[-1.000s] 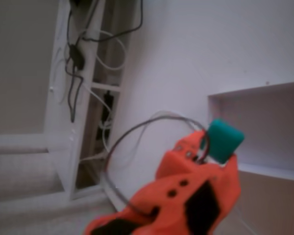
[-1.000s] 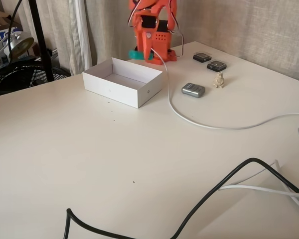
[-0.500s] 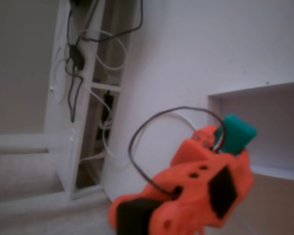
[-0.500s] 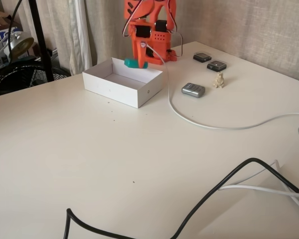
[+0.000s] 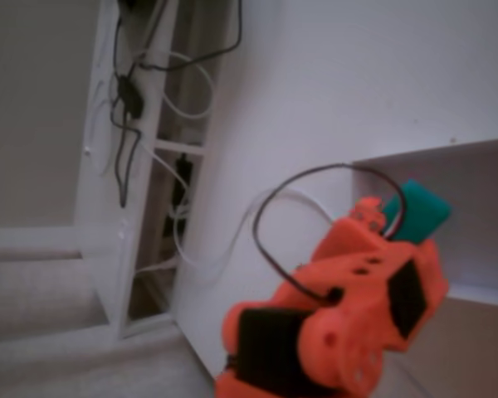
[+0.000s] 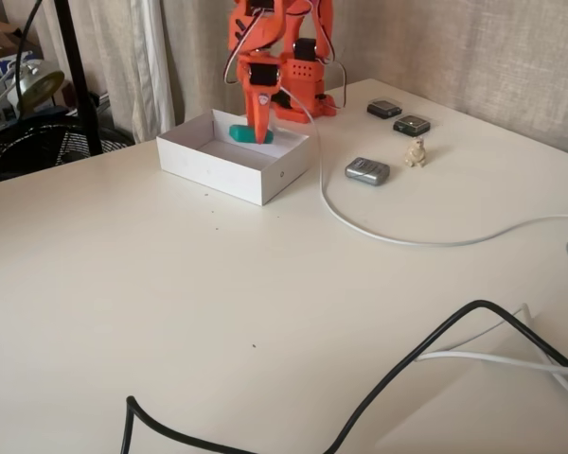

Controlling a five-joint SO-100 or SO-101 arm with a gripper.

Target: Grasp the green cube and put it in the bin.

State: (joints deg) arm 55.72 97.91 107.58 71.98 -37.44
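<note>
Cube: small teal-green block [image 6: 244,133] [image 5: 418,211] is hanging over the bin's interior, near its far wall.
Gripper: orange two-finger gripper [image 6: 258,132] [image 5: 396,224] is clamping the block from above.
Bin: white rectangular open tray [image 6: 208,166] [image 5: 481,157] is sitting toward the tabletop's far edge.
Nearby: grey metallic rectangular object [image 6: 367,170] and cream-coloured figurine [image 6: 416,151] are lying right of the tray; white cable [image 6: 360,227] is trailing toward the right edge.
</note>
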